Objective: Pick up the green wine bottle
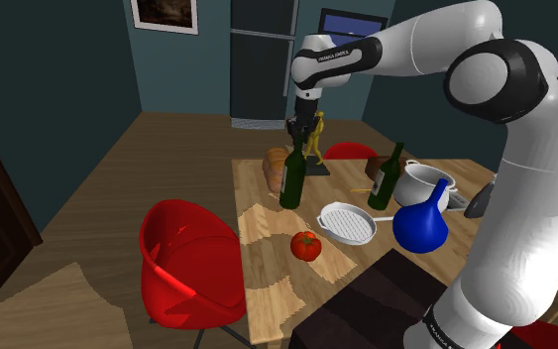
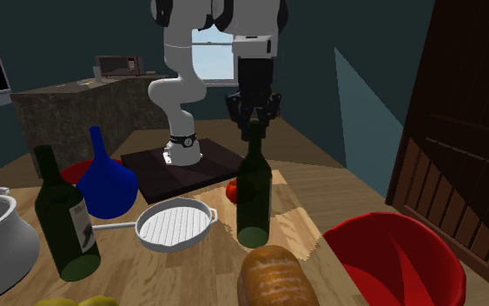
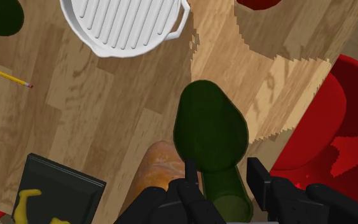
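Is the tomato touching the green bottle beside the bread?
Apart. The shoulder view shows bare table between the tomato and that bottle.

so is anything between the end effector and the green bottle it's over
Nothing visible is. The open end effector is at the neck of the green wine bottle, a finger on each side. The bread loaf lies by its base.

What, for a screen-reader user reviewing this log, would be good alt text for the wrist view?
A dark green wine bottle, seen from above on a wooden table, has its neck between the gripper's open black fingers, not clasped. A bread loaf lies beside it, a white ribbed pan beyond, a red chair nearby.
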Robot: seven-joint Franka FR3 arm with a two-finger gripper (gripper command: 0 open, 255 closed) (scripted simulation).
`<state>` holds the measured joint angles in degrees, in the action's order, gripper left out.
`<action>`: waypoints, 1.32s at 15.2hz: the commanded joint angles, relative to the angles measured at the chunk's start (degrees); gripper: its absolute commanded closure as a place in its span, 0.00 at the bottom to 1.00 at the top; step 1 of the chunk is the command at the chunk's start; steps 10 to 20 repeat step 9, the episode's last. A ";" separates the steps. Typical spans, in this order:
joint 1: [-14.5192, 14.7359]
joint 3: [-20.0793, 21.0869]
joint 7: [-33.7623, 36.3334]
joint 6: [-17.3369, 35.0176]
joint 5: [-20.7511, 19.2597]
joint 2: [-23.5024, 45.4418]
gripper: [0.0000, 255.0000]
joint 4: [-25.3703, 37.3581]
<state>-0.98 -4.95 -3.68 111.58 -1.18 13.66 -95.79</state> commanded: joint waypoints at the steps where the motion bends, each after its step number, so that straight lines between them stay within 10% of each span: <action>1: 0.00 -0.01 -0.05 -1.60 -0.01 -0.31 1.00 1.30; 20: -0.01 -0.03 -0.18 -6.20 0.00 -0.68 1.00 5.54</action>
